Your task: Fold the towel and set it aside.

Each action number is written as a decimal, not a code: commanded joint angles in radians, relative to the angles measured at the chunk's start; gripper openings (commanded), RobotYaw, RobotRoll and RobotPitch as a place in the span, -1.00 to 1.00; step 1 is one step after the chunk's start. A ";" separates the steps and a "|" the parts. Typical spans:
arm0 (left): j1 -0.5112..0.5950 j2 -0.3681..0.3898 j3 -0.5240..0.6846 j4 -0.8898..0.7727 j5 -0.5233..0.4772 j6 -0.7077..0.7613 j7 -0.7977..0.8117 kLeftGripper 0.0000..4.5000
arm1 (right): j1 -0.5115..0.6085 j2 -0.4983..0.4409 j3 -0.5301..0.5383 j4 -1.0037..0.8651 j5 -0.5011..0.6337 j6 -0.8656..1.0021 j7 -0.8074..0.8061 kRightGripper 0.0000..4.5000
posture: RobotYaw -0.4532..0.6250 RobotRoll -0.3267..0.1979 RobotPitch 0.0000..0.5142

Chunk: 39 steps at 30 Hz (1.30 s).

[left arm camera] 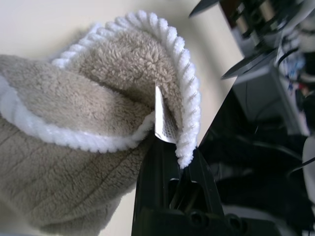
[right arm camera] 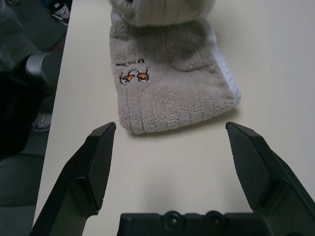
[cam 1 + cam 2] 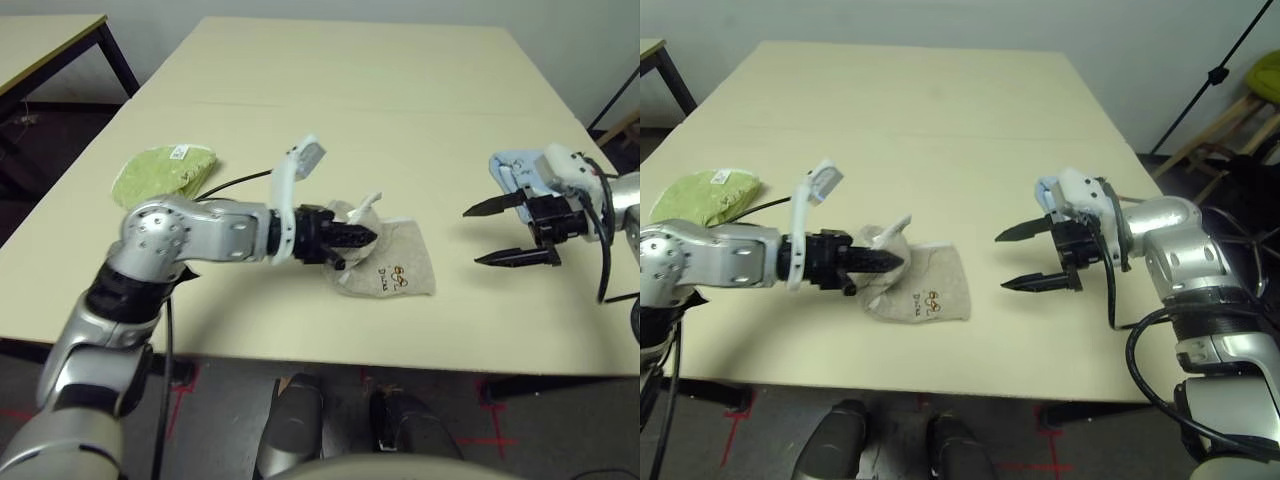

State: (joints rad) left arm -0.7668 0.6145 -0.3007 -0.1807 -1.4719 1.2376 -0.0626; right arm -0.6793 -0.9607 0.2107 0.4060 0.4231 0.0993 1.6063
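Already the towel lies bunched into a small packet near the front edge of the table, its embroidered mark facing up and one white-edged corner standing raised. My left gripper is clenched on that raised corner (the wrist view shows the stitched edging and the white tag pinched between my fingers). My right gripper hangs released, jaws spread wide, just off the towel's far side and not touching it. Behind it sits a light blue folded cloth, and a green folded cloth rests well off to my left.

I judge the folding to be mostly done, with the last fold in hand. Next I should lay the held corner flat over the packet, then let my free gripper steady or take the bundle so it can be moved aside without springing open.
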 commanded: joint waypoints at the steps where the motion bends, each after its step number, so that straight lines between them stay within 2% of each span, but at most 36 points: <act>1: -0.034 -0.029 -0.064 -0.001 0.157 0.030 -0.122 -0.89 | 0.014 -0.008 -0.018 0.002 0.000 -0.001 0.008 1.00 | 0.15 0.25 -0.43; 3: -0.045 -0.048 -0.085 -0.003 0.228 0.035 -0.172 -0.69 | 0.017 -0.008 -0.020 0.000 0.000 -0.001 0.008 1.00 | 0.14 0.25 -0.44; 8: -0.072 -0.106 -0.088 -0.002 0.339 0.041 -0.273 0.05 | 0.021 -0.006 -0.021 0.005 -0.003 -0.001 0.008 1.00 | 0.14 0.25 -0.44; 13: -0.096 -0.154 -0.084 -0.025 0.388 0.073 -0.366 0.78 | 0.016 0.000 -0.015 0.016 -0.008 -0.007 0.008 1.00 | 0.15 0.25 -0.44; 15: -0.102 -0.167 -0.070 -0.033 0.399 0.087 -0.387 0.98 | 0.014 0.001 -0.013 0.019 -0.009 -0.009 0.008 1.00 | 0.15 0.25 -0.43; 18: -0.114 -0.179 -0.019 -0.033 0.403 0.108 -0.397 0.98 | 0.011 0.002 -0.012 0.025 -0.010 -0.012 0.008 1.00 | 0.16 0.25 -0.43; 22: -0.131 -0.153 0.060 -0.044 0.415 0.132 -0.403 0.98 | 0.000 0.025 -0.041 0.026 -0.007 0.040 0.007 1.00 | 0.17 0.25 -0.42; 29: -0.103 -0.042 0.233 -0.054 0.446 0.169 -0.378 0.98 | -0.013 0.078 -0.084 -0.066 0.010 0.200 -0.052 1.00 | 0.19 0.25 -0.42; 36: 0.137 0.104 0.351 -0.132 0.571 0.014 -0.420 0.98 | 0.018 0.175 -0.103 -0.243 0.059 0.355 -0.149 1.00 | 0.20 0.25 -0.42; 37: 0.162 0.117 0.355 -0.138 0.585 0.000 -0.426 0.80 | 0.020 0.187 -0.104 -0.254 0.061 0.363 -0.157 1.00 | 0.21 0.25 -0.43; 39: 0.222 0.154 0.365 -0.159 0.585 -0.024 -0.477 0.58 | 0.018 0.218 -0.102 -0.268 0.075 0.384 -0.163 1.00 | 0.21 0.25 -0.42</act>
State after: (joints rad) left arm -0.5706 0.7527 0.0609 -0.3100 -0.8999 1.2353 -0.5031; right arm -0.6677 -0.7487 0.1186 0.1608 0.4775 0.4644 1.4525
